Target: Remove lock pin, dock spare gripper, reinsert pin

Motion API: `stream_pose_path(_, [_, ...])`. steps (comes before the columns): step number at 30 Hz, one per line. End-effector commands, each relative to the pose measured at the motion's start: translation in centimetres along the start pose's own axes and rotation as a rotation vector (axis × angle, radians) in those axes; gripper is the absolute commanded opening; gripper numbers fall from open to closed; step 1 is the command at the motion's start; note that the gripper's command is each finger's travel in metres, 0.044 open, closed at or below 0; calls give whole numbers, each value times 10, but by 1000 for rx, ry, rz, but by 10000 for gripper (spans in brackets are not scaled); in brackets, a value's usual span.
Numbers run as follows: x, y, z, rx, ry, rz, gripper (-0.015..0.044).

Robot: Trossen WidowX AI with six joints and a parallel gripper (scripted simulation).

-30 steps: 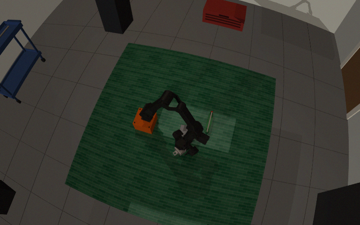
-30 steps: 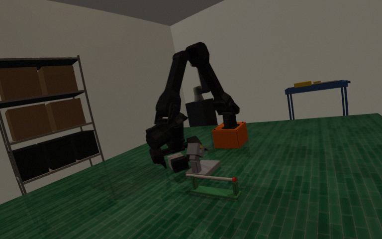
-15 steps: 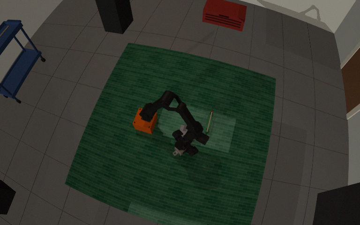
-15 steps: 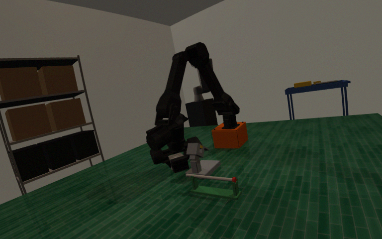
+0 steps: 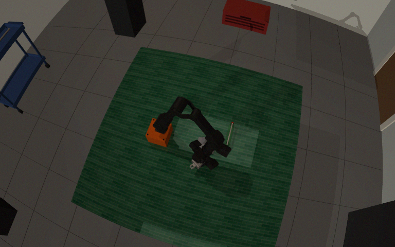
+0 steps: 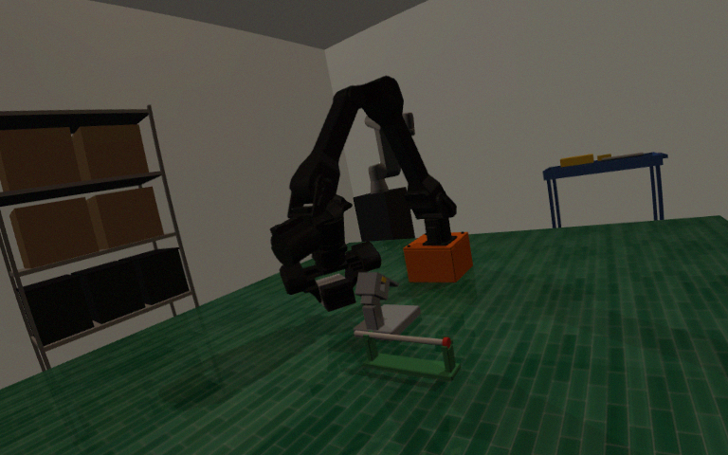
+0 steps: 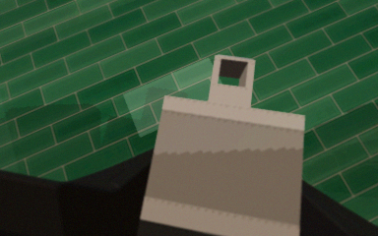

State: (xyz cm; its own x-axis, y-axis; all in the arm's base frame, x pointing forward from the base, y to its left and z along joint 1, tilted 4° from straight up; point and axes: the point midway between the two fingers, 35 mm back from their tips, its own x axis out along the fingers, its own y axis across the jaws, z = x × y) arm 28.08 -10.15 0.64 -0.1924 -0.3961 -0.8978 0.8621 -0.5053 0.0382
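Wrist: tool (image 5: 205, 164) (image 6: 321, 276) (image 7: 216, 159) apparently grips spare gripper (image 5: 196, 164) (image 6: 336, 292) (image 7: 216, 159).

matt grey plastic-looking mount (image 5: 201, 141) (image 6: 399, 318); glossy green brick-patterned floor (image 5: 163, 192) (image 6: 515, 343) (image 7: 98, 54); matt black tool (image 5: 203, 158) (image 6: 327, 276) (image 7: 216, 159).

No readable writing
No text, label, brand, number or sign can be read on anything in view.
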Motion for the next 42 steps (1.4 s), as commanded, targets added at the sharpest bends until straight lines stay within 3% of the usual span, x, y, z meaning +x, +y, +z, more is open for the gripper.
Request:
stream_pose_path(1, [-19, 3, 10, 5, 2, 15, 0])
stream_pose_path(13, [-69, -3, 42, 5, 1, 15, 0])
stream_pose_path(25, [-61, -7, 37, -26, 24, -16, 0])
stream_pose_path(42, [-47, -49, 28, -365, 306, -225, 0])
